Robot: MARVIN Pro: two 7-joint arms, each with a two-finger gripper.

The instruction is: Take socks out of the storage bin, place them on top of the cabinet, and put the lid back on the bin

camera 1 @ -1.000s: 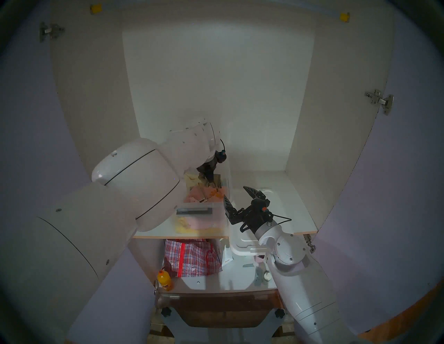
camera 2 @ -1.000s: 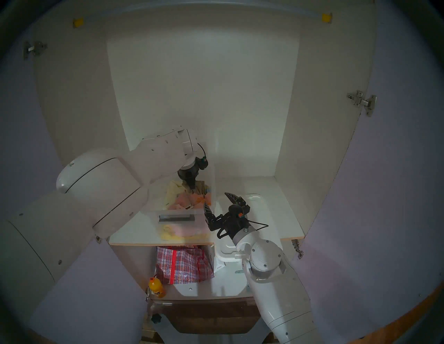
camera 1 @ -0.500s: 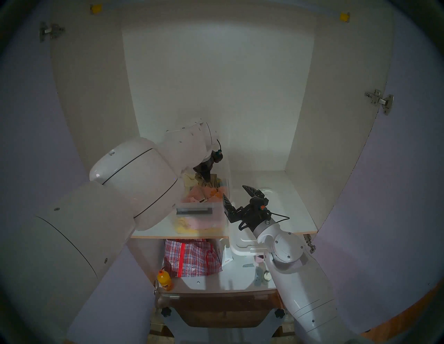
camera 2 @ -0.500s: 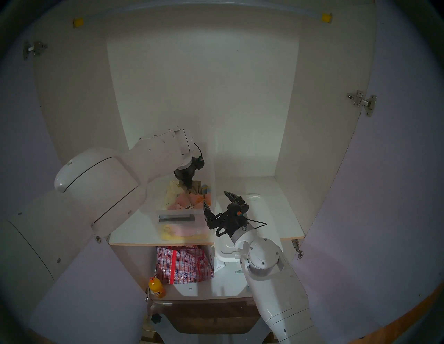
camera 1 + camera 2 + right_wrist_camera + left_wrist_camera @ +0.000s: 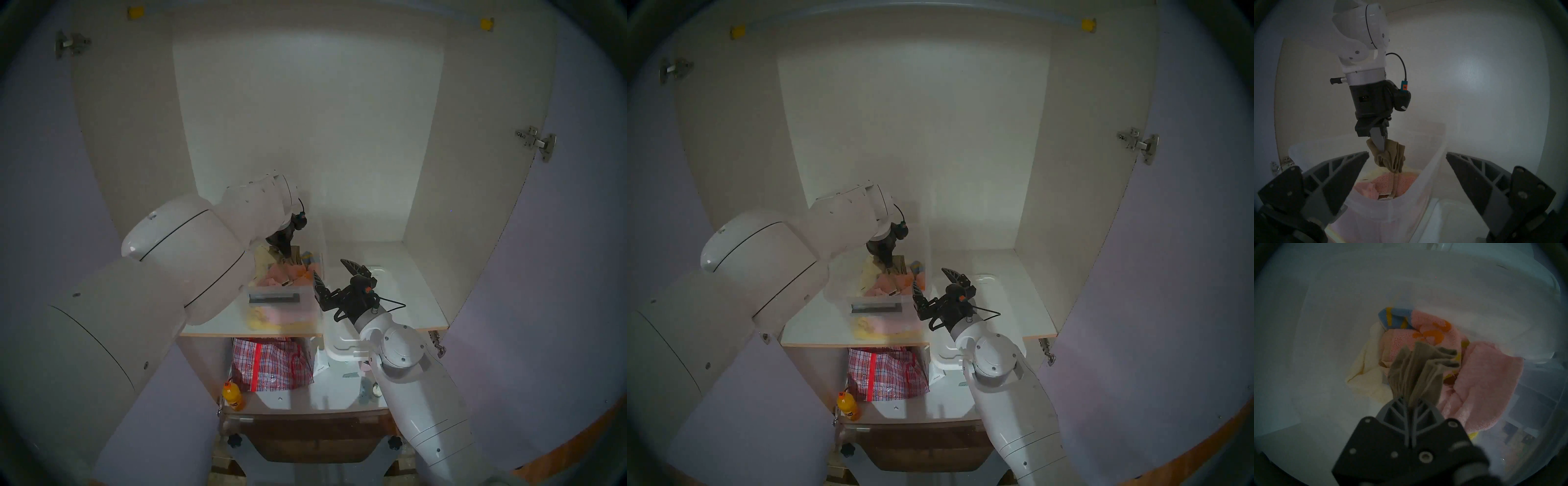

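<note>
The olive-tan socks (image 5: 1417,372) hang from my left gripper (image 5: 1409,401), which is shut on them just above the cloth pile inside the clear storage bin (image 5: 281,305). In the right wrist view the socks (image 5: 1391,157) dangle from the left gripper (image 5: 1382,149), their lower end still touching the pink cloth. My right gripper (image 5: 329,268) stands open beside the bin's right wall, holding nothing. The white lid (image 5: 342,342) lies on the cabinet shelf (image 5: 420,305) to the right of the bin, overhanging the front edge, partly under my right arm.
Pink, cream, orange and blue cloths (image 5: 1483,387) fill the bin. A red-checked bag (image 5: 271,363) and an orange bottle (image 5: 233,397) sit on the lower shelf. The lilac doors (image 5: 559,271) stand open on both sides. Bare shelf lies left of the bin (image 5: 817,325).
My left gripper has drifted left with the socks, staying at about the same height. The right arm has shifted slightly left, still open.
</note>
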